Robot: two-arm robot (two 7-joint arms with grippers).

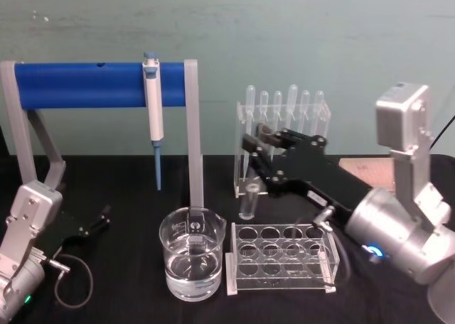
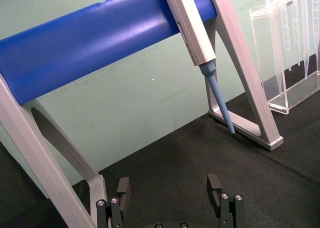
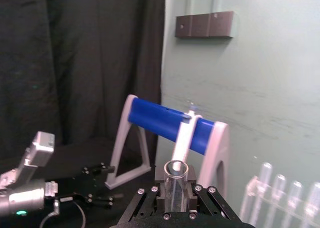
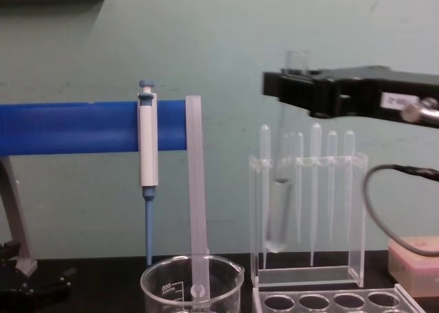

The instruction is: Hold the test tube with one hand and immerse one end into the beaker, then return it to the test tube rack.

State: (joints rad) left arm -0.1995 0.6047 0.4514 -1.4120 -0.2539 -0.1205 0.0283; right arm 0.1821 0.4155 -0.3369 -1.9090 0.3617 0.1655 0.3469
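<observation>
Test tube point(image 4: 276, 210) hanging upright in the air, gripped near its open rim by the right gripper point(image 4: 296, 86), with the rim poking out just above the black fingers. The jaws are closed snugly on the glass; in the right wrist view the tube stands pinched between the two pads point(image 3: 192, 198). The rounded bottom end hangs free, touching nothing (I can't tell whether the glass is wet or dry).

From the head view the tube sits just behind the back left corner of the test tube rack point(image 1: 232, 271), whose holes are all vacant. The beaker point(image 1: 174, 246) stands just to the left of that rack, partly filled with clear liquid, and the tube is apart from it, up and to its right. Behind the tube is a clear stand of plastic pipettes point(image 1: 284, 125) with their bulbs upward.

Farther left, a blue-and-white pipettor point(image 1: 153, 107) hangs from the blue bar point(image 1: 85, 84) of a grey-legged stand. The left gripper point(image 2: 168, 188) is parked low at the table's left side, jaws spread wide with nothing between them. Everything rests on a black table covering point(image 1: 128, 189).
</observation>
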